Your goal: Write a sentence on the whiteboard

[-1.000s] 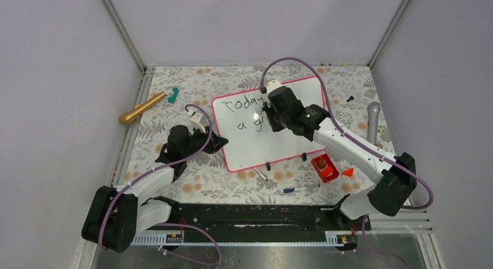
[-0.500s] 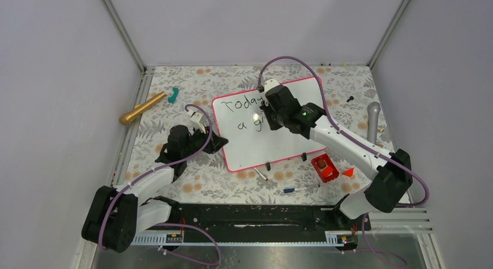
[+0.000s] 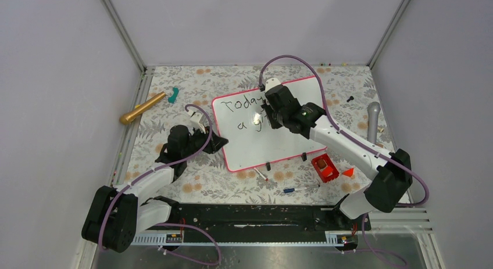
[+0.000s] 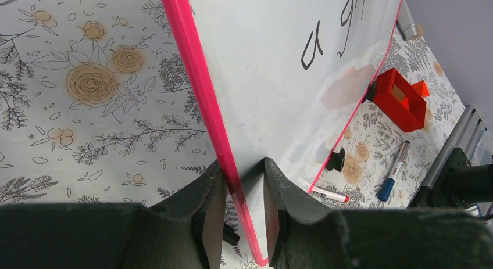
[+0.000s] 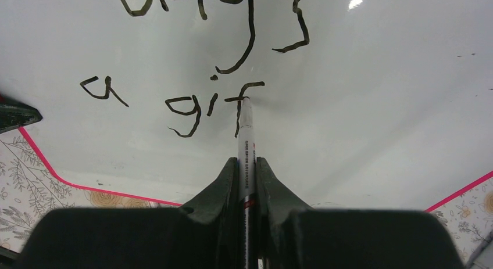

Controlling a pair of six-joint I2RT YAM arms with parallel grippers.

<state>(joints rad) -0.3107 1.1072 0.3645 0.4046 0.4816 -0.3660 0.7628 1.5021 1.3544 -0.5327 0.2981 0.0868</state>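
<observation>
1. Two arms are at work in the top view. The whiteboard (image 3: 279, 141) is propped up above the flowered table (image 3: 174, 83), middle to right. The left gripper (image 3: 218, 142) is at its left edge, and the right gripper (image 3: 264, 115) hangs over the sentence (image 3: 239, 106), hiding the end of both lines. "Today" and "a g" can be read here. A red box (image 3: 324, 167) sits just off the board's near edge, with something pale orange showing inside it. An orange wedge (image 3: 349, 172) lies beside the box, not in it.

2. Left wrist view: the left gripper (image 4: 239, 182) pinches the pink frame of the whiteboard (image 4: 273, 77), one finger on each side, and looks to be steadying it. The red box (image 4: 401, 97) is open-topped with a tan patch inside, though I cannot tell what it is. Two spare pens (image 4: 392, 179) lie loose on the table near it.

3. Right wrist view: the right gripper (image 5: 247, 167) is pressed tight on a marker (image 5: 246, 129), whose tip touches the board at the "f". The sentence (image 5: 197, 106) so far reads "Todays" above "a gif". I judge the job nearly done, with only the last "t" left, and perhaps an apostrophe, as I see none.
</observation>
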